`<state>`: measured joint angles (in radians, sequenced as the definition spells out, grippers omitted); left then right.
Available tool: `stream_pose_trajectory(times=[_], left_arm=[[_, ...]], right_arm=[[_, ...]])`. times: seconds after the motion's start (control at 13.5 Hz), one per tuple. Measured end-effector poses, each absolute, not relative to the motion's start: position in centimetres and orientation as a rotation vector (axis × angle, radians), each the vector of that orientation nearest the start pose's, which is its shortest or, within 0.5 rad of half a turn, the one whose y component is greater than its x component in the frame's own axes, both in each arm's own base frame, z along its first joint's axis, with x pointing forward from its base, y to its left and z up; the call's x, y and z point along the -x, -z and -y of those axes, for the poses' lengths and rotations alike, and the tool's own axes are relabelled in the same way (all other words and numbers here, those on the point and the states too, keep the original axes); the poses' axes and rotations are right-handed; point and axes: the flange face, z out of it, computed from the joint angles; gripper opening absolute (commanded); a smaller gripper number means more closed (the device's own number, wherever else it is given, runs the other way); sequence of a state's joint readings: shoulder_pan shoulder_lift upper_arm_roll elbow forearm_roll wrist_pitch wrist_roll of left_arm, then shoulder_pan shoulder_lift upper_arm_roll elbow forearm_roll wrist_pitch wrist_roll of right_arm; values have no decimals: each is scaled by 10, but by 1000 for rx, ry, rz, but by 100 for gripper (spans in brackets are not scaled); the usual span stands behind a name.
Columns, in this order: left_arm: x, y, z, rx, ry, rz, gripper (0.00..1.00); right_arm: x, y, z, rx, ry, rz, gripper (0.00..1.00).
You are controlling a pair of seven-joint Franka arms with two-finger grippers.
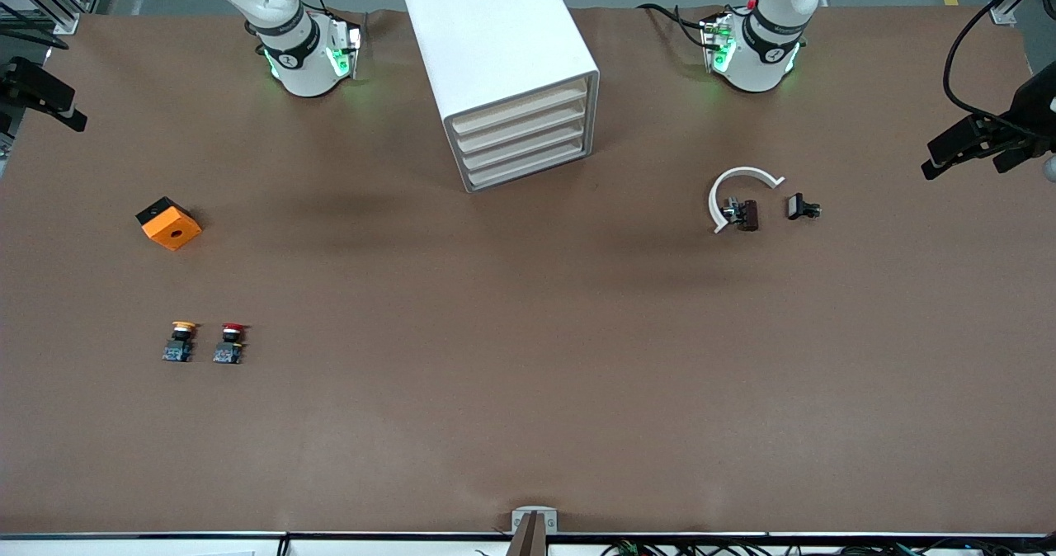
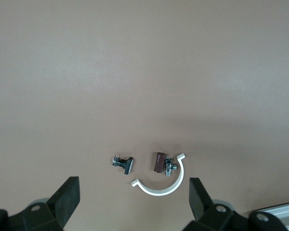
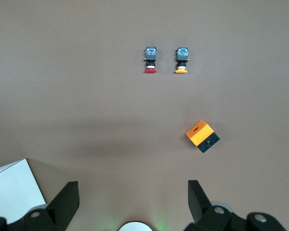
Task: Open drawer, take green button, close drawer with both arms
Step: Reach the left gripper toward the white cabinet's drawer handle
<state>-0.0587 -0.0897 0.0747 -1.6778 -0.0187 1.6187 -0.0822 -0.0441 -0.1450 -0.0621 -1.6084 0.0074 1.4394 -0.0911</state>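
The white cabinet stands between the two arm bases, and a corner of it shows in the right wrist view. Its four cream drawer fronts are all shut. The green button is hidden. My left gripper is open and empty, high over a white half-ring and small metal parts. My right gripper is open and empty, high over bare table near its base. Both grippers show at the edges of the front view.
A yellow-capped button and a red-capped button stand toward the right arm's end, near the front camera. An orange block lies farther from it. The white half-ring, a brown part and a black part lie toward the left arm's end.
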Motion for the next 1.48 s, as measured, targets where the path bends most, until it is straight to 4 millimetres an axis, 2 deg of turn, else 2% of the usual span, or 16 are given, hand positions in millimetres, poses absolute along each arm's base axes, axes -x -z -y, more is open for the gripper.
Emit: stream_pose_trajectory(times=[0.44, 0.74, 0.89, 1.03, 1.26, 1.48], left_arm=[[-531, -624, -8, 3164, 32, 152, 100], [-536, -595, -6, 3154, -142, 146, 100], [-547, -568, -2, 3144, -223, 139, 100], [-561, -533, 3, 3129, -318, 129, 100], [-583, -471, 21, 3100, -442, 85, 100], [-596, -428, 41, 3092, -511, 105, 100]], right_arm=[[-492, -672, 54, 3123, -33, -21, 100], [-493, -674, 54, 3124, -12, -21, 100], [-492, -675, 55, 3125, -4, -22, 100], [-492, -677, 56, 3125, 3, -26, 100], [-492, -683, 61, 3126, 26, -39, 100], [-494, -681, 65, 3126, 30, -52, 100]])
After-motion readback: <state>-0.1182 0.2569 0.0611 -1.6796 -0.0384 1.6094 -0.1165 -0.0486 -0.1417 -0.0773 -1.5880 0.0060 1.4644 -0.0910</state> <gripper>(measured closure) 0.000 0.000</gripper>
